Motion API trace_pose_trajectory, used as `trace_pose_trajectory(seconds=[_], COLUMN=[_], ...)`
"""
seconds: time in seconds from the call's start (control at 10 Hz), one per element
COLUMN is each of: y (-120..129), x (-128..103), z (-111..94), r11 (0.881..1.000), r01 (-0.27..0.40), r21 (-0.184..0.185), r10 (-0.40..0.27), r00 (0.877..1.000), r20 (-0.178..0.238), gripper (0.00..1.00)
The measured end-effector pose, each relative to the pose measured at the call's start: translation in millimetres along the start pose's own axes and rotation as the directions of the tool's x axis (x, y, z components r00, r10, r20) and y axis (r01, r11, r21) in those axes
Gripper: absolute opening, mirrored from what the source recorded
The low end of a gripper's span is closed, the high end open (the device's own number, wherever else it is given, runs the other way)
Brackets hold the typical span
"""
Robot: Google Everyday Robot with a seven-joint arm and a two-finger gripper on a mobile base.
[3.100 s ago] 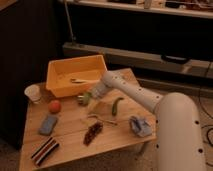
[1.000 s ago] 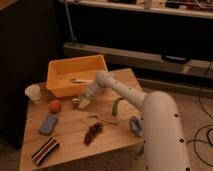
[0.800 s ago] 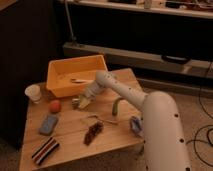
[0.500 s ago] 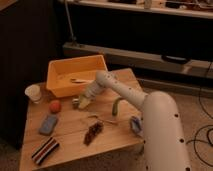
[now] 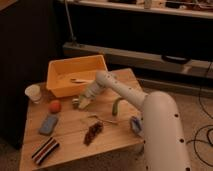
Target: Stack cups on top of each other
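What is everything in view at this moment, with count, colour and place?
Table: 1, wooden, centre.
Bin: 1, orange-yellow, back of table; something pale lies inside.
White cup: 1, table's far left edge.
Silvery cup: 1, in front of the bin, at the gripper.
Round fruit: 1, orange-red, left, near the white cup.
Sponge: 1, blue-grey, left front.
Striped item: 1, red, white and dark, front left corner.
Grapes: 1 dark bunch, centre front.
Green vegetable: 1, curved, right of centre.
Blue item: 1, right edge, beside the arm.
Arm: 1, white, reaching in from the right.
Gripper: 1, at the silvery cup.
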Motion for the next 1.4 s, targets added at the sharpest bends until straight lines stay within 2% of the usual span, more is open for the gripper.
trace_pose_trajectory(seconds=[0.2,0.5,0.7,0.8,0.9,1.0,1.1,1.2,1.4], y=[0.7,-2.5,-2.9,-1.7,-1.3,-1.2,-0.9,-0.8,-0.7], x=[-4.8,-37.0,-45.9,-49.8,-48.4,-49.8,-57.7,-66.9,-75.5], z=[-12.2,-46.4,-55.5,-52.6,-48.6,-45.7,-39.4,-34.6,-31.0], r11=[1.0,1.0,1.0,1.0,0.998,0.997,0.993,0.989,0.984], r01=[-0.002,-0.002,0.0,0.028,0.057,0.079,0.115,0.146,0.176], r21=[-0.004,0.003,0.002,0.0,0.001,0.001,-0.005,-0.012,-0.03], r10=[0.001,0.002,0.0,-0.028,-0.056,-0.077,-0.107,-0.132,-0.149], r00=[1.0,1.0,1.0,0.998,0.987,0.972,0.943,0.926,0.901], r20=[-0.011,-0.001,0.009,0.064,0.151,0.223,0.315,0.354,0.406], gripper=[0.0,0.0,0.0,0.0,0.0,0.0,0.0,0.0,0.0])
